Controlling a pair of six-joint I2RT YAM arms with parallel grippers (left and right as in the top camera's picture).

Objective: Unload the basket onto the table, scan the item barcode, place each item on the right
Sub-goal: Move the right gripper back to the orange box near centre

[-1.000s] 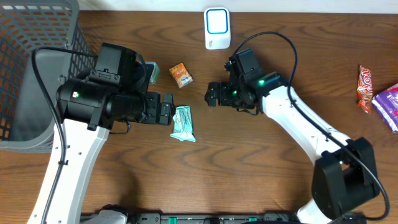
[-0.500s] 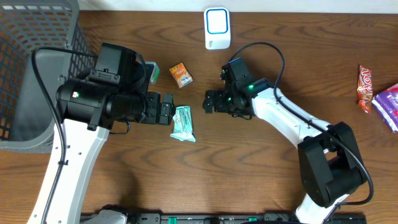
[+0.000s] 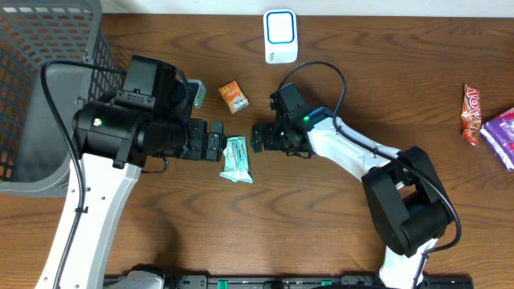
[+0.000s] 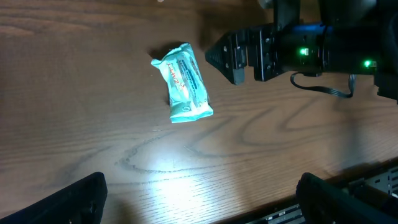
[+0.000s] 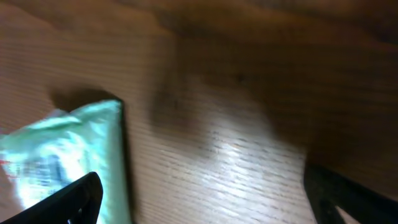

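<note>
Here the teal packet lies between left gripper and right gripper, both spread, orange packet beyond.

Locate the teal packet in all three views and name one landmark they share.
Overhead: teal packet just left of centre.
Left wrist: upper left of centre.
Right wrist: lower left corner, blurred and cut off by the edge.
Shared landmark: the open right gripper, just right of the packet; its fingers frame the right wrist view.

White arms with black joints, looping black cables, green lights.
</note>
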